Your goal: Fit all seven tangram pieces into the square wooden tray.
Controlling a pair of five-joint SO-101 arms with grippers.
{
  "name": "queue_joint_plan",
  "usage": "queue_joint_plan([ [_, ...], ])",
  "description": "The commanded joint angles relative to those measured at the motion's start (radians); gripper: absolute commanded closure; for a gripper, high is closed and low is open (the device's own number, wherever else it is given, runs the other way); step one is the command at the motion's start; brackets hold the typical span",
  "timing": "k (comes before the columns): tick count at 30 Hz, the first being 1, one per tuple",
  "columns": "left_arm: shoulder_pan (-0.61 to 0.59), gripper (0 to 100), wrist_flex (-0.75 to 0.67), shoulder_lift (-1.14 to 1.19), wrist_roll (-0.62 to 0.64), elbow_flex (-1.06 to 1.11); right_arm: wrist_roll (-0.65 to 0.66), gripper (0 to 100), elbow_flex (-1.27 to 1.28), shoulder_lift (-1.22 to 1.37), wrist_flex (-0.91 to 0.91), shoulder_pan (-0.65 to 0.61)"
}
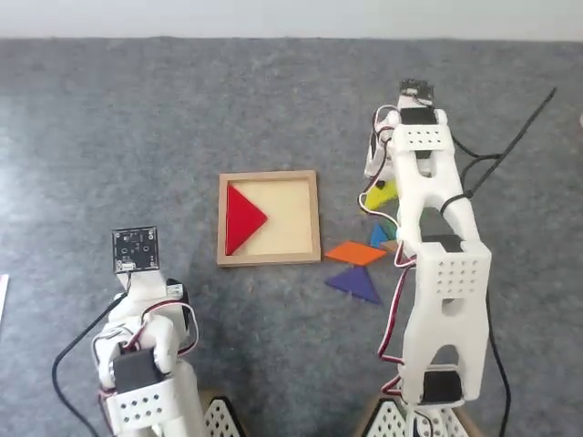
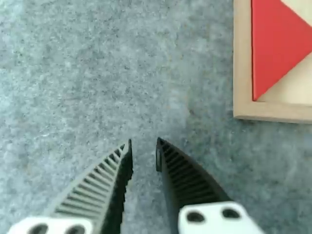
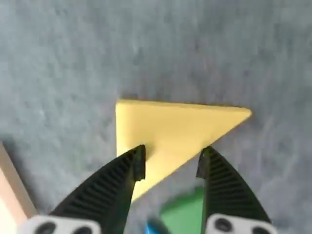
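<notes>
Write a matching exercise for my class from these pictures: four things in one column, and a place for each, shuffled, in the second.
Column 1
1. red triangle
2. yellow triangle
3. purple triangle
4. left gripper

Column 2
A. between the open fingers of the right gripper
B. over bare carpet, near a corner of the wooden tray
C. inside the wooden tray
D. on the carpet beside the orange parallelogram

Pairs: 1-C, 2-A, 3-D, 4-B
</notes>
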Motion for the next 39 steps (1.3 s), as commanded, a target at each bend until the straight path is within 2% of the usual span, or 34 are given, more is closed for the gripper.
queue_joint_plan([
  [1, -0.008, 92, 0.003, -0.018, -0.002, -0.012, 0.017, 80.5, -0.034, 0.039, -0.139, 0.019],
  [4, -0.008, 92, 0.003, -0.018, -0.002, -0.012, 0.020, 80.7, -0.034, 0.047, -0.232, 0.002],
  [6, -0.008, 92, 0.003, -0.018, -0.002, -0.012, 0.084, 80.8, -0.034, 0.047, -0.292, -0.016],
  [10, -0.008, 92, 0.003, -0.018, -0.002, -0.012, 0.411, 80.8, -0.034, 0.054, -0.355, -0.082],
  [14, -0.008, 92, 0.003, -0.018, -0.002, -0.012, 0.749, 80.8, -0.058, 0.035, -0.277, -0.113],
  [16, -0.008, 92, 0.003, -0.018, -0.002, -0.012, 0.858, 80.8, -0.097, 0.004, -0.186, -0.110],
  [18, -0.008, 92, 0.003, -0.018, -0.002, -0.012, 0.904, 80.8, -0.138, -0.031, -0.114, -0.105],
  [22, -0.008, 92, 0.003, -0.018, -0.002, -0.012, 0.899, 80.5, -0.189, -0.071, -0.090, -0.111],
  [24, -0.008, 92, 0.003, -0.018, -0.002, -0.012, 0.847, 80.5, -0.193, -0.068, -0.102, -0.143],
  [26, -0.008, 92, 0.003, -0.018, -0.002, -0.012, 0.724, 80.4, -0.193, -0.058, -0.145, -0.177],
  [29, -0.008, 92, 0.003, -0.018, -0.002, -0.012, 0.474, 80.4, -0.193, -0.015, -0.271, -0.213],
  [31, -0.008, 92, 0.003, -0.018, -0.002, -0.012, 0.374, 80.4, -0.193, 0.018, -0.380, -0.214],
  [34, -0.008, 92, 0.003, -0.018, -0.002, -0.012, 0.328, 80.7, -0.193, 0.071, -0.472, -0.188],
  [39, -0.008, 92, 0.003, -0.018, -0.002, -0.012, 0.331, 80.8, -0.193, 0.143, -0.424, -0.145],
])
